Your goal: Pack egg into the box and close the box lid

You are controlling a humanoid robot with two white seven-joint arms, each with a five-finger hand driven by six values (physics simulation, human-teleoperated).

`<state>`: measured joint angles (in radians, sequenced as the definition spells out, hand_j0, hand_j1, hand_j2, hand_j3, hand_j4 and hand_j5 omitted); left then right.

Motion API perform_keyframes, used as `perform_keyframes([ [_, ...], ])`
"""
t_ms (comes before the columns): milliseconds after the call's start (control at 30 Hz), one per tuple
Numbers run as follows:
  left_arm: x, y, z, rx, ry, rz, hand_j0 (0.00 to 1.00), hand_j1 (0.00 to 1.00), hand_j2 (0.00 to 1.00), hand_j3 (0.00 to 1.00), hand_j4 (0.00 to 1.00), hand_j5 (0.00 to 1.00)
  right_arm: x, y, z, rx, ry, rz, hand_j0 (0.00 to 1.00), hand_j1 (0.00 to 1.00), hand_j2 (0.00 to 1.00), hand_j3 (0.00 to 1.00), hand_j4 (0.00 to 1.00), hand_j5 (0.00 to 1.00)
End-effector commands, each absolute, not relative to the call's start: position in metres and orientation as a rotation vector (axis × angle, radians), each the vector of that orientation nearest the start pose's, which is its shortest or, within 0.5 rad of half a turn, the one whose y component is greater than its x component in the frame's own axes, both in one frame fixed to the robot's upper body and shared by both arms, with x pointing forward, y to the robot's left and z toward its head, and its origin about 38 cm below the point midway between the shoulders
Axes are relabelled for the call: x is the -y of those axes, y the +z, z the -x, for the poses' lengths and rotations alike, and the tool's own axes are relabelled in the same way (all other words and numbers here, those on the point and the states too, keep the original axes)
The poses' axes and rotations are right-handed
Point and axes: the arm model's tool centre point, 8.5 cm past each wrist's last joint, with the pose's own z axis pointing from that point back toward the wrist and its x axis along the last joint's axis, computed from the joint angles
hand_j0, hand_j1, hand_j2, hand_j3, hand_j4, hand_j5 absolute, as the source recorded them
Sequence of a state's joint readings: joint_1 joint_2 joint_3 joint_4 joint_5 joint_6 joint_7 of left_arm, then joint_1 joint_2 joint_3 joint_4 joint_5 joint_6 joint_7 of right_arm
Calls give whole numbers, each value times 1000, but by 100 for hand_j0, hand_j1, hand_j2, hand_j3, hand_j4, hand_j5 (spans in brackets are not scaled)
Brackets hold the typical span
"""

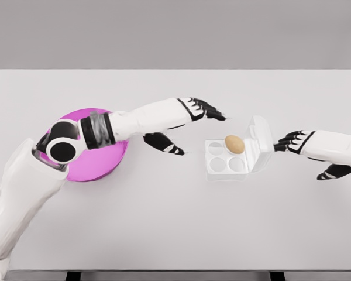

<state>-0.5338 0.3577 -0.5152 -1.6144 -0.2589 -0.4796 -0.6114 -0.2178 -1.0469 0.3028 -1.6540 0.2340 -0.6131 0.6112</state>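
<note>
A white egg box (225, 159) lies open on the table right of centre, its lid (261, 139) standing up on the right side. A tan egg (234, 144) sits in the back right cup; the other cups are bare. My left hand (190, 123) hovers just left of the box with its fingers spread and the thumb hanging down, holding nothing. My right hand (298, 149) is right of the lid, fingertips (281, 144) at or very near the lid's outer face, fingers relaxed.
A magenta round plate (99, 161) lies at the left, partly covered by my left forearm (140, 120) and elbow. The white table (175, 222) ends at a front edge near the bottom of the view.
</note>
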Motion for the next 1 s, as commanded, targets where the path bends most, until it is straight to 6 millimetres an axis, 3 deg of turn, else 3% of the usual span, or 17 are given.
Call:
perform_keyframes([
  [0, -159, 248, -395, -2630, 2353, -109, 100, 100, 100, 100, 100, 100, 365, 209, -348, 1299, 2059, 270, 100, 100, 100, 100, 100, 100],
  [67, -199, 255, -397, -2698, 2365, -104, 100, 100, 100, 100, 100, 100, 360, 208, -346, 1305, 2070, 258, 100, 100, 100, 100, 100, 100],
  [200, -260, 257, -395, -2858, 2354, -1, 100, 100, 100, 100, 100, 100, 355, 208, -346, 1325, 2069, 252, 100, 100, 100, 100, 100, 100],
  [333, -295, 258, -399, -2980, 2304, 135, 100, 100, 100, 100, 100, 100, 352, 210, -348, 1346, 2063, 250, 100, 100, 100, 100, 100, 100],
  [400, -310, 256, -405, -3030, 2298, 186, 100, 100, 100, 100, 100, 100, 339, 209, -349, 1391, 2059, 233, 100, 100, 100, 100, 100, 100],
  [500, -312, 257, -405, -3032, 2296, 200, 100, 100, 100, 100, 100, 100, 338, 207, -349, 1390, 2061, 225, 100, 100, 100, 100, 100, 100],
  [567, -314, 258, -405, -3037, 2290, 210, 100, 100, 100, 100, 100, 100, 324, 204, -343, 1402, 2097, 185, 100, 100, 100, 100, 100, 100],
  [767, -317, 256, -404, -3048, 2287, 218, 100, 100, 100, 100, 100, 100, 323, 207, -345, 1409, 2101, 191, 100, 100, 100, 100, 100, 100],
  [867, -318, 257, -404, -3050, 2284, 223, 100, 100, 100, 100, 100, 100, 336, 212, -352, 1399, 2065, 227, 100, 100, 100, 100, 100, 100],
  [967, -319, 258, -403, -3054, 2279, 231, 100, 100, 100, 100, 100, 100, 372, 213, -367, 1373, 1942, 277, 100, 100, 100, 100, 100, 100],
])
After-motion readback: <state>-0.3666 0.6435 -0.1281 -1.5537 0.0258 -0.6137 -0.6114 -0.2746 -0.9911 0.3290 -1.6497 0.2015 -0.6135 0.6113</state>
